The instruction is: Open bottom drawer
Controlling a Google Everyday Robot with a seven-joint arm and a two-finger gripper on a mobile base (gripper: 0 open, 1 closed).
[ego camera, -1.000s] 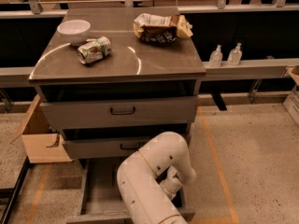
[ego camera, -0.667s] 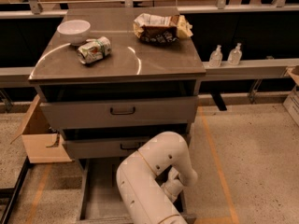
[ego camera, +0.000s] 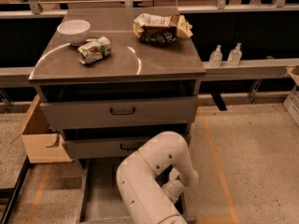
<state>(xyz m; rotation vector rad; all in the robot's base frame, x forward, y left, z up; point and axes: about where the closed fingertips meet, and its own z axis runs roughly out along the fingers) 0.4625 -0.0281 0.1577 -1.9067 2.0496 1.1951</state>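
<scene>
The bottom drawer (ego camera: 99, 190) is pulled out toward me below the cabinet. I see its grey inner floor and its left side wall. Its front panel and handle are mostly out of view below the picture's bottom edge. The arm bends over the right half of the open drawer. My gripper (ego camera: 174, 188) is tucked low behind the elbow, at the drawer's right side just under the middle drawer front (ego camera: 100, 147). Above that is the taller top drawer front (ego camera: 119, 111), with a black loop handle.
On the cabinet top (ego camera: 154, 59) are a white bowl (ego camera: 73, 31), a crushed can (ego camera: 94, 50) and a chip bag (ego camera: 161, 28). An open cardboard box (ego camera: 39, 139) stands left of the cabinet. Two small bottles (ego camera: 225, 56) stand on a ledge to the right.
</scene>
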